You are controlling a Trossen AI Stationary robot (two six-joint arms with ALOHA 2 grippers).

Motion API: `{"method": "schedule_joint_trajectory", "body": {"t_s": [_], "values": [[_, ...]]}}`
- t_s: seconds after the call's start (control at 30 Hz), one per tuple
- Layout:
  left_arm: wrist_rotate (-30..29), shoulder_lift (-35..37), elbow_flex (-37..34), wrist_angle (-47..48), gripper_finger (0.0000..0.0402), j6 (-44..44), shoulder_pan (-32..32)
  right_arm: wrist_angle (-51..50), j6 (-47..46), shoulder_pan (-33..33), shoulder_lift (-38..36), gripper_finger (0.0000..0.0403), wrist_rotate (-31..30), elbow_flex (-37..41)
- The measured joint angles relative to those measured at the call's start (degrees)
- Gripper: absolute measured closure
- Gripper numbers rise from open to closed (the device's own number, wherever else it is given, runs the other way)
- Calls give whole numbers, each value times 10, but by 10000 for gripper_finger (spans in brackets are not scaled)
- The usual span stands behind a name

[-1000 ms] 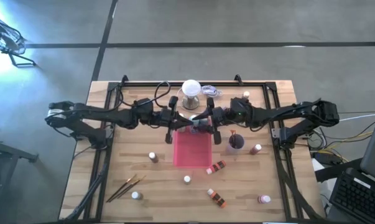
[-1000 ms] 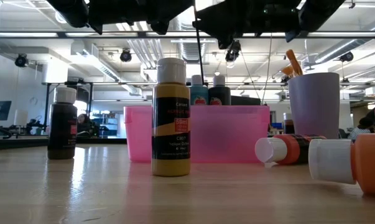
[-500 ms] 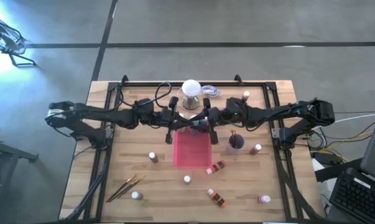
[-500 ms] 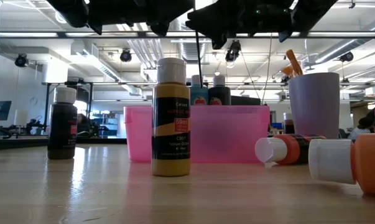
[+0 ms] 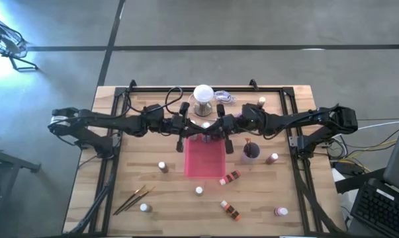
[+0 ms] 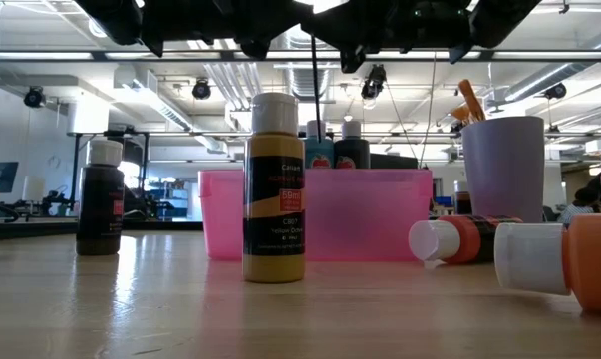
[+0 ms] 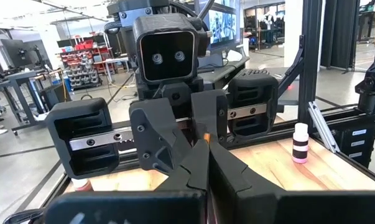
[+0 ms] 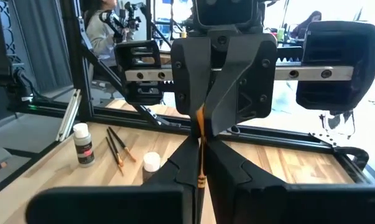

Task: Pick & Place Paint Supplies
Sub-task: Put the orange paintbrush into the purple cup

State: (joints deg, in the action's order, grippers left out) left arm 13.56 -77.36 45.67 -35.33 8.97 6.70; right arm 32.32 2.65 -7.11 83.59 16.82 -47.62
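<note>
The left arm reaches in from the table's left edge, stretched out nearly level, and its left gripper (image 5: 194, 127) sits above the far end of the pink tray (image 5: 204, 165), fingers pressed together on a thin brush (image 8: 200, 134). At the middle of the table, where the two arms meet nose to nose, comes the change: a second ago the right gripper (image 5: 214, 127) stood spread just short of the brush, and it has since edged in towards the left one and clamped down on the same handle. The low view shows the brush hanging upright as a dark line below both grippers, over the tray and its lower end crossing the cap of the blue bottle standing inside it. With both grippers now pinching it, this looks like a hand-over at its midpoint; the left would need to let go before the right can carry the brush off, perhaps to the purple cup (image 5: 251, 151) nearer the right edge. The right arm mirrors the left, extended low from the right edge.
</note>
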Motion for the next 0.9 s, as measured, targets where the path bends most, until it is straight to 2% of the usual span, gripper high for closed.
{"method": "schedule_joint_trajectory", "body": {"t_s": [0.3, 0.4, 0.67, 0.77, 0.9], "values": [[-20, 1, 0, 17, 388, -41, 0, -36, 8, -1, -14, 389, -7, 0], [-21, 7, -1, 26, 356, -41, -1, -59, 14, -2, -32, 391, -14, 0], [-32, 17, -1, 38, 227, -75, -2, -153, 39, -2, -101, 392, -93, 1], [-34, 23, -1, 51, 200, -66, -2, -185, 49, -2, -142, 391, -114, 1], [-34, 28, -1, 50, 190, -62, -2, -233, 50, -1, -211, 392, -126, 1]]}}
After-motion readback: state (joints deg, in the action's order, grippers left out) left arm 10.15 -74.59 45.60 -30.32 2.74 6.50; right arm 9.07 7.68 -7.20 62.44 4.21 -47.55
